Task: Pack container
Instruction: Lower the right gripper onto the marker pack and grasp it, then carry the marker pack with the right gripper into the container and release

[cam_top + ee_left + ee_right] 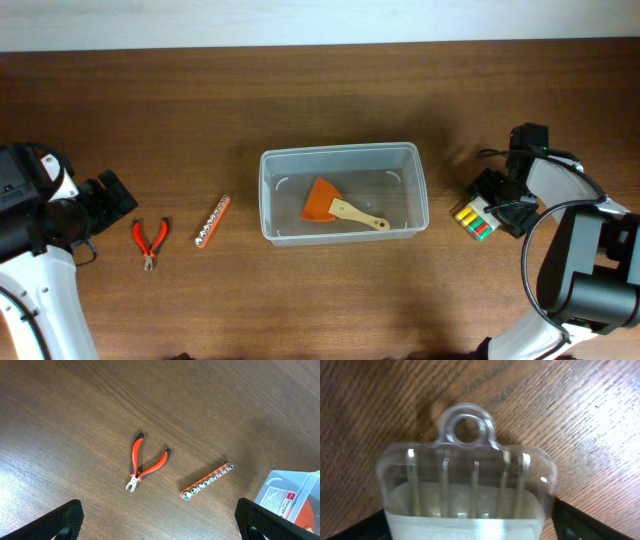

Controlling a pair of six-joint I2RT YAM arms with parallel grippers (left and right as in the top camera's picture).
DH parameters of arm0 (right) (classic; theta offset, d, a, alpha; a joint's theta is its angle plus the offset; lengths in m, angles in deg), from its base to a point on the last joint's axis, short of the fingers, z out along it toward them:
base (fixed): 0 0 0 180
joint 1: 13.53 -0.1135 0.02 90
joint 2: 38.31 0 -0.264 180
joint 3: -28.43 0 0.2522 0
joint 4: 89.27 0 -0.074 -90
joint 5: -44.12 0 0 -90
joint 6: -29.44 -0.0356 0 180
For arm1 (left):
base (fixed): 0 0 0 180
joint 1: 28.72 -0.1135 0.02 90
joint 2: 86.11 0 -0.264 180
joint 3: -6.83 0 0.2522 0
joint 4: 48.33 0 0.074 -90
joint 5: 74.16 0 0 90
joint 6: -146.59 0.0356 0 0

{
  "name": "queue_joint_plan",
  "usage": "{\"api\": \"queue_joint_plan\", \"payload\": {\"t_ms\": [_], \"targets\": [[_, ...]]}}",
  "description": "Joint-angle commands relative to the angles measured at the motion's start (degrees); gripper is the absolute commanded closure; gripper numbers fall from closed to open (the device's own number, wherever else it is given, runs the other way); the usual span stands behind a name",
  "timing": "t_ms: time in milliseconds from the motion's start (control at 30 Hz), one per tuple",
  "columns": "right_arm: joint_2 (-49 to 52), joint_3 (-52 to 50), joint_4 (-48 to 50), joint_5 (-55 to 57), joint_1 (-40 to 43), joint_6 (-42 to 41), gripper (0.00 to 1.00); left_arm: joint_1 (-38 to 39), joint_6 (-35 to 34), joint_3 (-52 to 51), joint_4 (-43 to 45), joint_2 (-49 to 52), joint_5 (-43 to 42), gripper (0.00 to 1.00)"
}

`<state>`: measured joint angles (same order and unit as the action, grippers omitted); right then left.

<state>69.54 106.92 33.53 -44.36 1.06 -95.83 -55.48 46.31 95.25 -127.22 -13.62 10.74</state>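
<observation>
We count one container holding one scraper. Left jaws, spread empty, face one pliers and one socket rail. Right jaws straddle one clear pack; whether they grip it, we cannot tell.

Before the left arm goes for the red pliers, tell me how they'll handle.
The pliers look rigid and probably light. Their handles lie splayed, so they may swing shut when squeezed. Lying flat on the table, they likely slide rather than roll.

Glossy clear plastic container on matt, grained wood table.
</observation>
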Motion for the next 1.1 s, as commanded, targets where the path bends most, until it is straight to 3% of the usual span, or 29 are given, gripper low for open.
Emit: {"api": "queue_joint_plan", "payload": {"t_ms": [0, 133, 200, 267, 467, 633, 733, 867, 1067], "targets": [[4.1, -1.8, 0.0, -0.4, 0.0, 0.3, 0.13, 0.0, 0.7, 0.0, 0.1, -0.5, 0.4, 0.01], [4.1, -1.8, 0.0, -1.2, 0.0, 0.3, 0.18, 0.0, 0.7, 0.0, 0.2, -0.5, 0.4, 0.01], [4.1, -1.8, 0.0, -1.5, 0.0, 0.3, 0.29, 0.0, 0.8, 0.0, 0.2, -0.5, 0.4, 0.01], [4.1, -1.8, 0.0, -1.8, 0.0, 0.3, 0.35, 0.0, 0.7, 0.0, 0.2, -0.5, 0.4, 0.01], [4.1, -1.8, 0.0, -1.9, 0.0, 0.3, 0.42, 0.0, 0.8, 0.0, 0.2, -0.5, 0.4, 0.01], [4.0, -1.8, 0.0, -1.9, 0.0, 0.3, 0.68, 0.0, 0.8, 0.0, 0.2, -0.5, 0.4, 0.01], [4.0, -1.3, -0.3, -1.9, 0.0, 0.3, 0.96, 0.0, 0.8, 0.0, 0.2, -0.5, 0.4, 0.01], [3.4, 1.6, -2.6, -1.9, 0.0, 1.4, 0.96, 0.0, 0.8, 0.0, 0.2, -0.5, 0.4, 0.01], [-0.3, 15.3, -10.6, -2.0, -0.1, 10.0, 0.96, 0.0, 0.8, 0.0, 0.2, -0.5, 0.4, 0.01]]}}
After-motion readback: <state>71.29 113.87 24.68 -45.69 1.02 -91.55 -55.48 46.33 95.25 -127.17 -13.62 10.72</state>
